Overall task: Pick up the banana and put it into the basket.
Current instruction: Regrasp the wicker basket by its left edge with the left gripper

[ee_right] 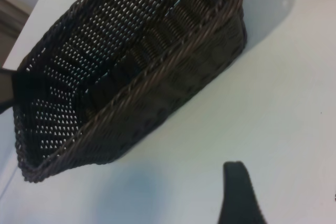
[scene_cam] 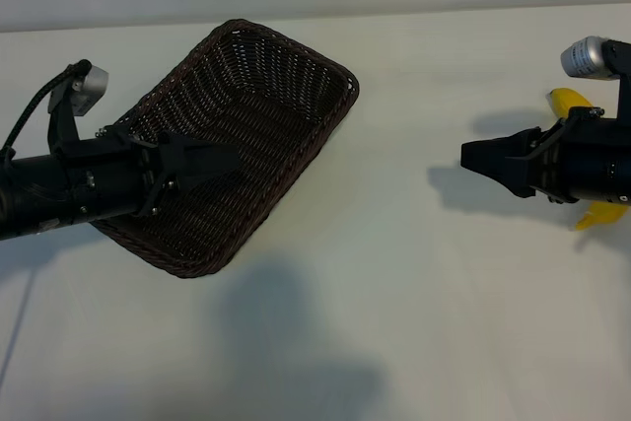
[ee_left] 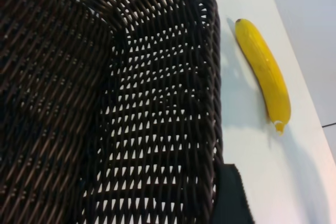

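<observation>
**A:** Where does the basket [scene_cam: 246, 135] sit?

**B:** On the white table [scene_cam: 394, 293], turned at a slant, on the left-arm side. It is dark brown wicker with a braided rim, and nothing shows inside it but the weave.

**A:** And the banana [scene_cam: 572, 104]?

**B:** Well apart from the basket, on the far side of it from the left arm, lying flat on the table. In the exterior view the right arm covers most of it: one yellow end shows above the arm and the other end below it. The left wrist view shows the whole fruit [ee_left: 265, 72] lying on the table beyond the basket's rim [ee_left: 212, 77], not touching it.

**A:** What is the left gripper [scene_cam: 212, 157] doing?

**B:** It hangs over the basket's interior, near the end closest to its own arm. Its fingers stand spread, with nothing between them. In its own wrist view, one dark fingertip [ee_left: 231, 198] appears just beside the basket's rim.

**A:** The right gripper [scene_cam: 483, 157]?

**B:** It points toward the basket, between the banana and the basket, with bare table between its tips and the wicker. Its fingers are parted too, and hold nothing. The banana lies farther from the basket than the fingertips, under the arm's body. The right wrist view shows the basket [ee_right: 136, 72] across the table and one dark finger [ee_right: 239, 192] in the foreground.
</observation>
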